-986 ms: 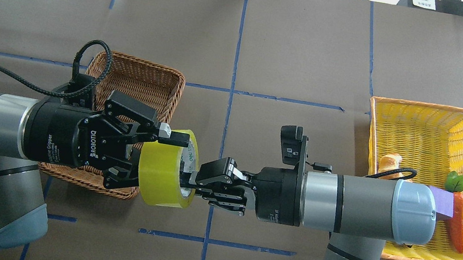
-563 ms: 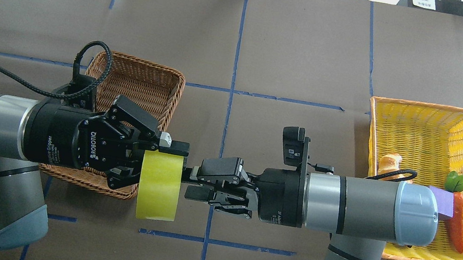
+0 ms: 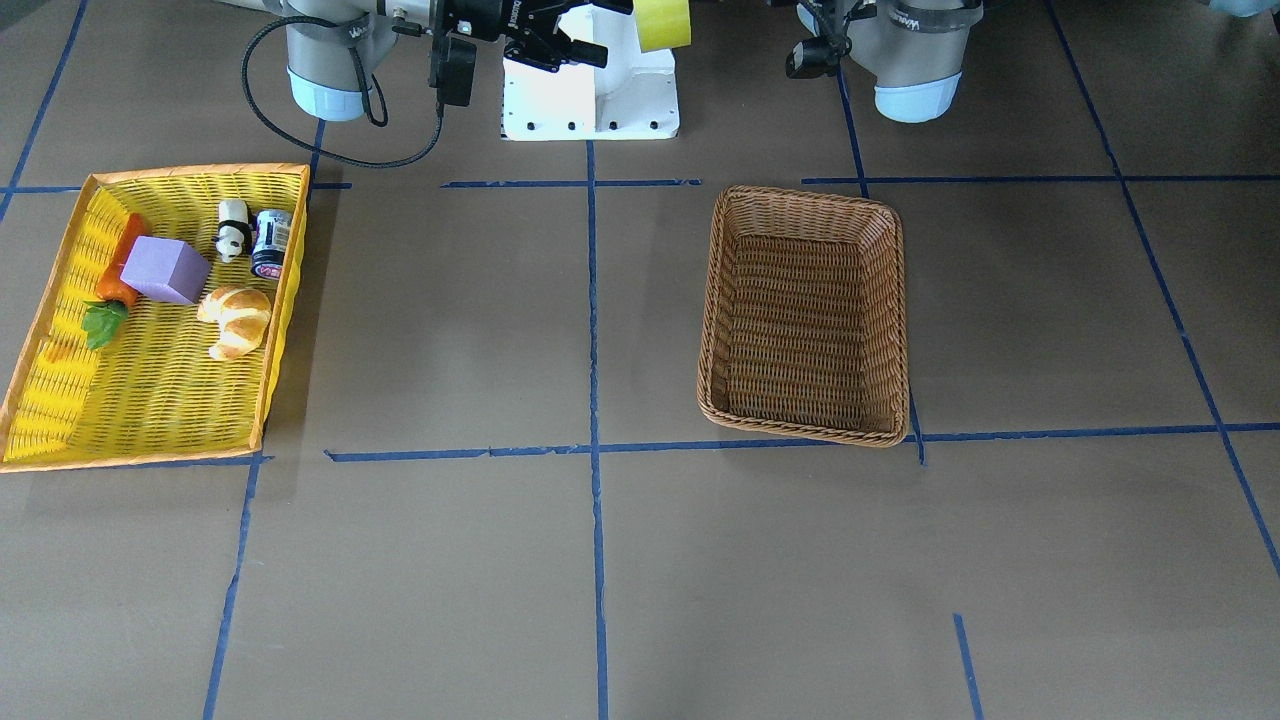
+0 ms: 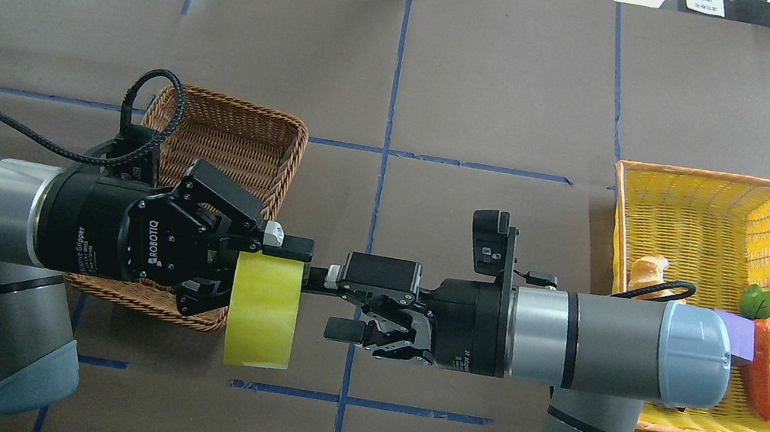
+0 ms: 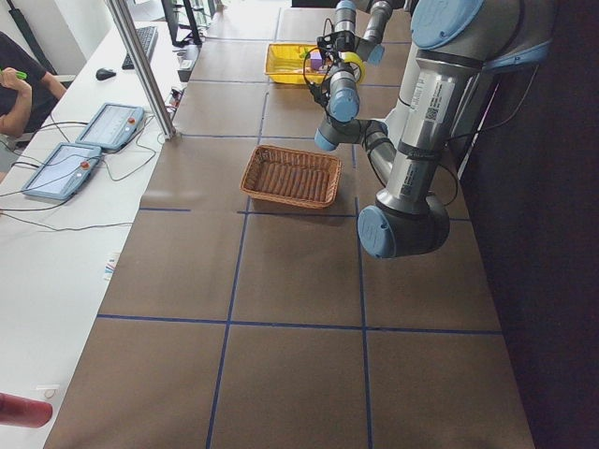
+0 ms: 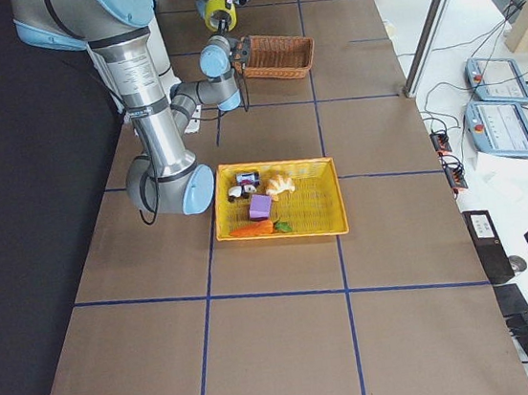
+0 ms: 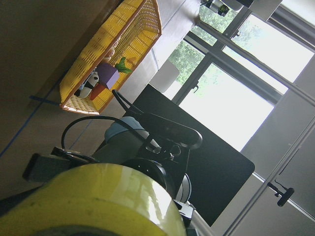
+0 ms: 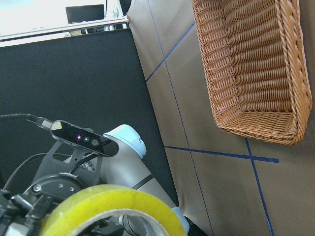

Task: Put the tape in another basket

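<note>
Wide yellow-green translucent tape roll (image 4: 263, 309) hangs mid-air between the arms, left gripper (image 4: 268, 261) clamped on its rim, right gripper (image 4: 343, 305) spread wide, holding nothing; best to carry it over the brown woven wicker rectangular basket (image 4: 232, 134), lower inside the walls, then release.

tape (image 3: 664, 25) cut off, basket (image 4: 235, 138) half hidden

Yellow-green tape roll (image 4: 263, 313) on edge in mid-air, near brown wicker basket (image 4: 235, 138).

left end effector (image 4: 274, 260) clenched; right end effector (image 4: 334, 304) spread apart.
</note>
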Available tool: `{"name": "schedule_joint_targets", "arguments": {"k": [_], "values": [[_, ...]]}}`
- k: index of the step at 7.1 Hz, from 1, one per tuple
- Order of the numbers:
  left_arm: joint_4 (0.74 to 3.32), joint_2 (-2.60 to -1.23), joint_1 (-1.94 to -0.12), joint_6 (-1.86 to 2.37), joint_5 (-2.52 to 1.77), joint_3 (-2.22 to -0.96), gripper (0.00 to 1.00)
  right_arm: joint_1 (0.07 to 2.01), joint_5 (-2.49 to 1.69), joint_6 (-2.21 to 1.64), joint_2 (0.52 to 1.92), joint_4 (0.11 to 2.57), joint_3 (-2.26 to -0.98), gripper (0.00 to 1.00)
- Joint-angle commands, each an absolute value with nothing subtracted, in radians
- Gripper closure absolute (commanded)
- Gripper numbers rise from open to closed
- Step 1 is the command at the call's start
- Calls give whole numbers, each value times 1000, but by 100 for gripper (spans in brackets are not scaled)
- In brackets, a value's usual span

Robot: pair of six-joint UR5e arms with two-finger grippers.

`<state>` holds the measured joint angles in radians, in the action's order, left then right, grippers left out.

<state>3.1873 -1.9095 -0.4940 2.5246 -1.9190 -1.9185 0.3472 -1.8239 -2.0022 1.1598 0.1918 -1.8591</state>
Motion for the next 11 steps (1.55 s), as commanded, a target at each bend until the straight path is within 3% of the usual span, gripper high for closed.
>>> {"name": "schedule_joint_targets", "arguments": {"k": [1,5,7,11], "values": [[3189,-1885,-535,2520,-1924,-1927,98,351,-1824,-2002,1161,192,-1859,0],[3026,-1864,-715,2443,-2131,-1876,98,554,-1900,-1958,1233,266,-1859,0],[2733,-1878,-719,2178,-2210,-1894,98,746,-2125,-1762,1233,552,-1861,0],[2225,-1870,-709,1730,-2200,-1902,98,863,-2167,-1285,1290,985,-1862,0]]}}
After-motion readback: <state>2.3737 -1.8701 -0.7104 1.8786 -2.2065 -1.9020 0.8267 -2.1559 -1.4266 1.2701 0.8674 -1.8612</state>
